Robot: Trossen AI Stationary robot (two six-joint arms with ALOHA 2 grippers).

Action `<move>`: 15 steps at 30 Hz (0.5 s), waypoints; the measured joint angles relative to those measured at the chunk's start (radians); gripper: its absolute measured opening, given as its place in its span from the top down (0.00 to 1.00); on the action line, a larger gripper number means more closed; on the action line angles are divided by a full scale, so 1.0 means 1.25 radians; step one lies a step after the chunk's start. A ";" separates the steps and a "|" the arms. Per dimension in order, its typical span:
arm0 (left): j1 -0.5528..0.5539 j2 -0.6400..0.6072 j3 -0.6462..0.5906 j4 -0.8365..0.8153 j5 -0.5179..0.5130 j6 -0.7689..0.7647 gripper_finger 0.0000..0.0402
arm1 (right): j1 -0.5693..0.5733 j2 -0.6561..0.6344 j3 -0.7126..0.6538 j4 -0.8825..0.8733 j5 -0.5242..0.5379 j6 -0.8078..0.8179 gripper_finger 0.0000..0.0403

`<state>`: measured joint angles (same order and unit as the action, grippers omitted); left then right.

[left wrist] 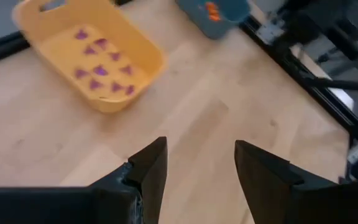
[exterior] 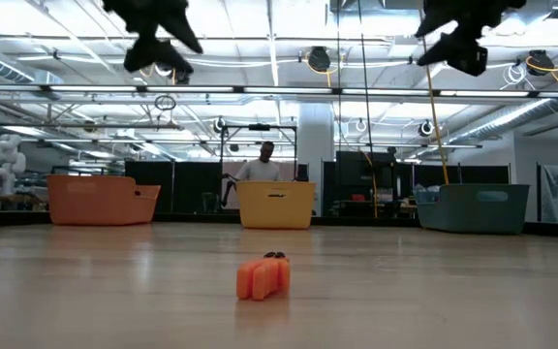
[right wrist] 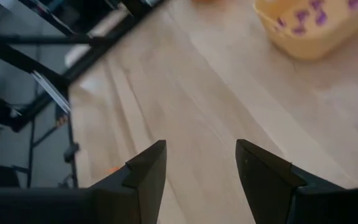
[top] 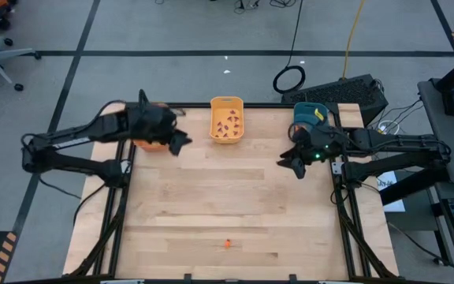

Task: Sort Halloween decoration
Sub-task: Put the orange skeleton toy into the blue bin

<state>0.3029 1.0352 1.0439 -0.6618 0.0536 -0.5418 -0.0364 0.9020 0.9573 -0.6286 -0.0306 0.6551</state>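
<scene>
We see one orange trinket (top: 228,244) low centre on the table (top: 211,205), well below both grippers; left gripper (top: 181,142) and right gripper (top: 290,166) jaws spread, empty, about equally far.

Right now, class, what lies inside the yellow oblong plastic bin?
Small purple trinkets lie scattered on the floor of the yellow oblong plastic bin; nothing covers them, and no other colour shows inside.

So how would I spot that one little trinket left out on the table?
Start at the wooden table and move away from the three bins along its far edge, toward the near edge. There, about midway across, a tiny orange trinket lies alone on bare wood. Unlike the purple trinkets in the yellow bin, it sits in no bin.
</scene>
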 joint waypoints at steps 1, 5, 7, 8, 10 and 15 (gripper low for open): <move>-0.038 -0.006 0.000 0.002 -0.023 -0.013 0.53 | 0.000 0.000 0.000 0.020 0.000 -0.004 0.56; -0.175 -0.012 0.000 0.002 -0.111 -0.086 0.53 | 0.008 0.010 0.000 0.102 0.000 -0.016 0.56; -0.237 -0.008 0.000 0.002 -0.147 -0.116 0.53 | 0.020 0.024 0.000 0.144 -0.001 -0.030 0.56; -0.266 -0.003 0.000 0.005 -0.167 -0.129 0.53 | 0.028 0.032 0.000 0.164 -0.006 -0.039 0.56; -0.319 0.006 0.000 0.008 -0.213 -0.155 0.53 | 0.045 0.054 0.000 0.188 -0.033 -0.063 0.56; -0.419 0.037 0.000 0.061 -0.281 -0.181 0.53 | 0.093 0.121 0.000 0.227 -0.134 -0.083 0.56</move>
<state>-0.2214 1.0820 1.0435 -0.5858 -0.2982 -0.7675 0.0804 1.0533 0.9573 -0.3448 -0.1985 0.5510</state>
